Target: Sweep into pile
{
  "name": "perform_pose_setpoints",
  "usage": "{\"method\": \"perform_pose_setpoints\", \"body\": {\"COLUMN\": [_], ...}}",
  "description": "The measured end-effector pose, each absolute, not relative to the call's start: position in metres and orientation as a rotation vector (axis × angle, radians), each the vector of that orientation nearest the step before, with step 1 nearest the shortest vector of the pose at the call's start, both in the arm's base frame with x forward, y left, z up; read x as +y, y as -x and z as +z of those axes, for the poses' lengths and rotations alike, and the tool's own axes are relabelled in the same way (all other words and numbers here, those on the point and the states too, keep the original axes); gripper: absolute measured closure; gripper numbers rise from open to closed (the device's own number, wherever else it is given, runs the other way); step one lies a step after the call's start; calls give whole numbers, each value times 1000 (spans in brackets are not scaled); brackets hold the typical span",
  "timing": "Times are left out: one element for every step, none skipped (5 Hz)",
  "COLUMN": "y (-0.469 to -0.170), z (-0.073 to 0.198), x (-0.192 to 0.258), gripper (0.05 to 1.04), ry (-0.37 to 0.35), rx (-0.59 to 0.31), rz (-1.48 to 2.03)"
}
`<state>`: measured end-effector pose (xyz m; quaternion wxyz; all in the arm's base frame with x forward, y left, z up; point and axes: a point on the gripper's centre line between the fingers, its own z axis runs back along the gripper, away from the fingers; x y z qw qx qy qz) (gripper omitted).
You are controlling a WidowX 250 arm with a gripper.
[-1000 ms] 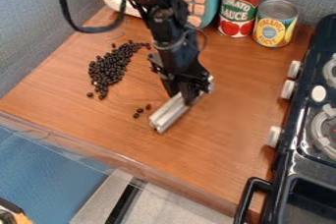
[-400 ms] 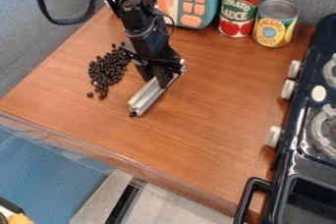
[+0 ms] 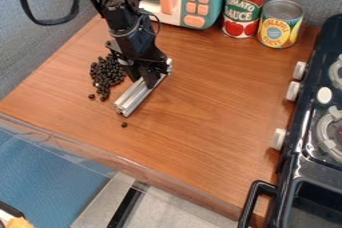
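Black beans (image 3: 107, 74), and most sit in 1 loose pile, left of centre in the frame! This sweep looks nearly done, I'd say: 1 stray bean (image 3: 124, 124) lies below the silver bar (image 3: 135, 97), and 1 more sits just off the pile's lower left edge, so those 2 look left to gather. The arm (image 3: 127, 27) slants down from the upper left, gripper (image 3: 146, 80) low beside the pile, clamped on that bar, which points lower left.
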<state>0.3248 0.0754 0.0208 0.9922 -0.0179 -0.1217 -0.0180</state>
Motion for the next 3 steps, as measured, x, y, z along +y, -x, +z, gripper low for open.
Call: {"method": "perform_pose_setpoints", "body": {"y": [-330,-335,-338], "z": [22,24,24], "x": [88,95,100], "gripper": [743,743,743], "ry": [28,23,20], "rx": [-250,-250,-251], "rz": [-23,-19,-11]}}
